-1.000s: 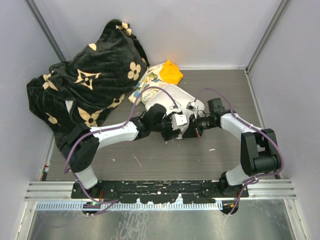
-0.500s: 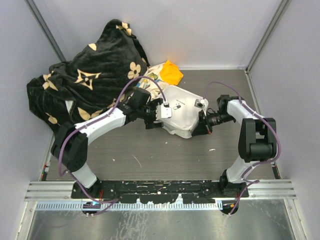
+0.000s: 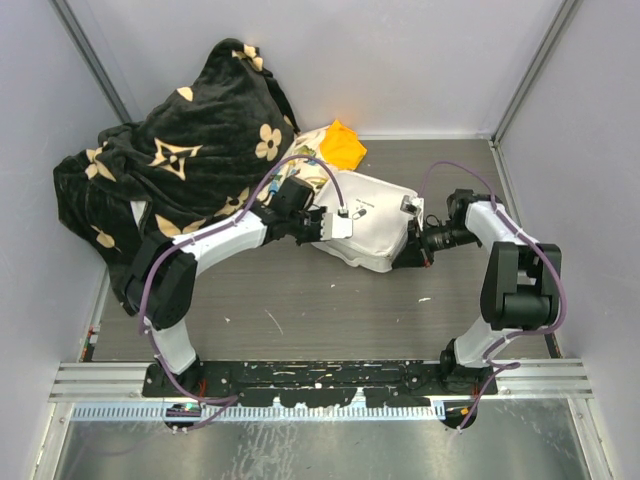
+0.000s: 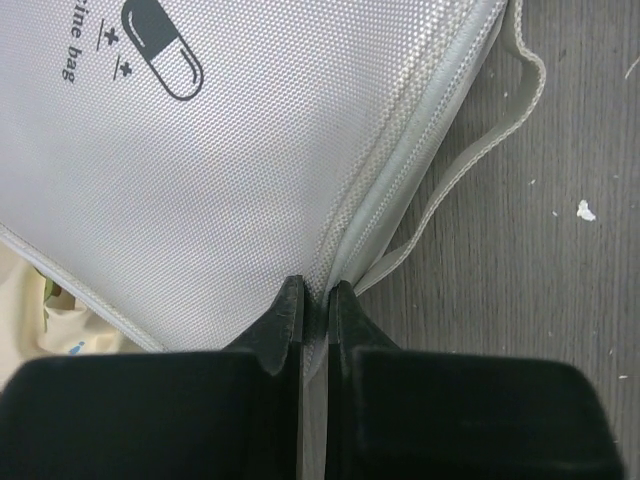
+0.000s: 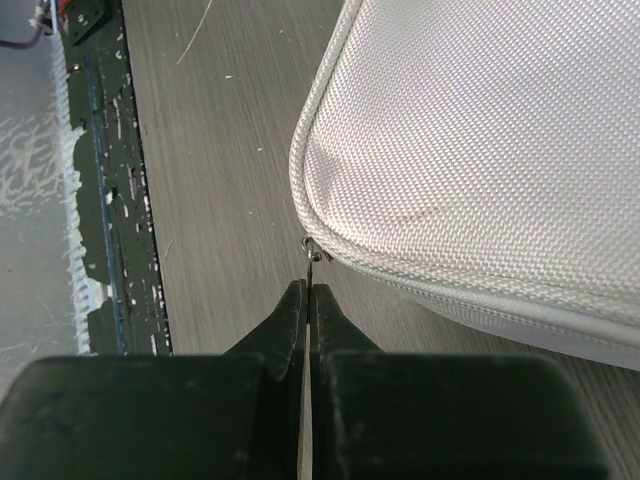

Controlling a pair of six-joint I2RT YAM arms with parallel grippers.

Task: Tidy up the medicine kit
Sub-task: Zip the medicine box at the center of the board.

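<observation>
Medicine kit [image 3: 375,215] farther right on grey tabletop [image 3: 320,300], left claw [image 4: 315,290] and right claw [image 5: 308,290] both pinching it.

this is a robotics lab test cell, not a home or a shop. plain pale grey wall panels [image 3: 420,60] stand on three sides, held in bare metal struts [image 3: 528,75]. the table [image 3: 330,310] has a scuffed grey wood-grain top, and its near edge carries an aluminium rail [image 3: 100,378] with a black mounting plate [image 3: 320,383] where the left arm [image 3: 215,245] and right arm [image 3: 515,290] are bolted, purple cables [image 3: 145,300] looped along them. the only homely things (a black flowered blanket [image 3: 170,170], an orange cloth, a printed cream bag and a white medicine kit [image 3: 375,215]) lie on this bench.
</observation>
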